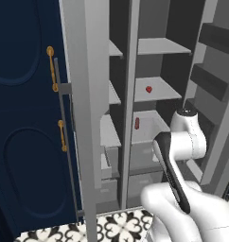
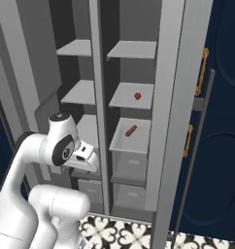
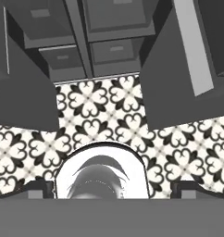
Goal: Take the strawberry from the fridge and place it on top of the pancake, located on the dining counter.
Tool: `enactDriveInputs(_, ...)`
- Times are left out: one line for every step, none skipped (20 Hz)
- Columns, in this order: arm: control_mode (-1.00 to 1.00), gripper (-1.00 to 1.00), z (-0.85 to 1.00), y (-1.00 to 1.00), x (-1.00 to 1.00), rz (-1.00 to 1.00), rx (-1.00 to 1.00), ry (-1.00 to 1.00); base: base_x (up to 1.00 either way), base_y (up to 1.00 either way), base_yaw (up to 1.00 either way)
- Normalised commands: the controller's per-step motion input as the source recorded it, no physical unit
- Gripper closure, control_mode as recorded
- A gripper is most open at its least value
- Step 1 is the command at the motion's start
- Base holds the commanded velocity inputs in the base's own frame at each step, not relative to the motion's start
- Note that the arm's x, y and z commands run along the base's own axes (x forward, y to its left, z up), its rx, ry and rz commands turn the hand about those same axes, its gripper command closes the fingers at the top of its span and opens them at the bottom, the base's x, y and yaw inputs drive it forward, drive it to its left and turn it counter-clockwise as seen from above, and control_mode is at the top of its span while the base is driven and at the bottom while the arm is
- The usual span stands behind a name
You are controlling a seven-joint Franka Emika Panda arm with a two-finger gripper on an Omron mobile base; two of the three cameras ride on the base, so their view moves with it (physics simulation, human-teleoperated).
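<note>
Inside, grey fridge (image 1: 88, 71) shelves; patterned floor tiles (image 3: 100, 115) below.

Strawberry (image 1: 148, 89) on fridge (image 1: 88, 94) shelf, R compartment; oblong item (image 1: 136, 123) on shelf below it.

A small red oblong item (image 1: 136, 123) lies on a grey shelf, one level below the shelf above it; in the right base view the same item (image 2: 131, 131) lies at a slant near the middle of its shelf. What it is cannot be told.

Navy cabinet doors (image 1: 22, 118) with raised oval panels stand to the left, carrying short brass handles (image 1: 52, 68); in the right base view a navy cabinet (image 2: 221, 146) stands to the right with brass handles (image 2: 204, 72) too.

The floor (image 3: 100, 115) is tiled in a black-and-white floral pattern (image 1: 121, 224).
</note>
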Motion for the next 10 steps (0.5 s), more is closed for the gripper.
enactDriveInputs(-1.00,-1.00,0.00,0.00,0.00,-0.03,0.00,-0.02,0.00,0.00,0.00)
enactDriveInputs(-1.00,-1.00,0.00,0.04,0.00,-0.15,0.00,-0.05,0.00,0.00,0.00)
enactDriveInputs(-1.00,-1.00,-0.07,0.14,0.00,-0.26,0.00,-0.10,0.00,0.00,0.00)
enactDriveInputs(1.00,-1.00,0.00,0.00,0.00,0.00,0.00,0.00,0.00,0.18,-0.30)
enactDriveInputs(1.00,-1.00,0.00,0.00,0.00,0.00,0.00,0.00,0.00,0.14,-0.33)
enactDriveInputs(1.00,-1.00,0.00,0.00,0.00,0.00,0.00,0.00,0.00,0.06,-0.36)
enactDriveInputs(1.00,-1.00,0.00,0.00,0.00,0.00,0.00,0.00,0.00,0.10,-0.37)
enactDriveInputs(1.00,-1.00,0.00,0.00,0.00,0.00,0.00,0.00,0.00,0.04,-0.39)
enactDriveInputs(1.00,-1.00,0.00,0.00,0.00,0.00,0.00,0.00,-0.17,0.00,-0.50)
enactDriveInputs(1.00,-1.00,0.00,0.00,0.00,0.00,0.00,0.00,0.00,0.13,-0.38)
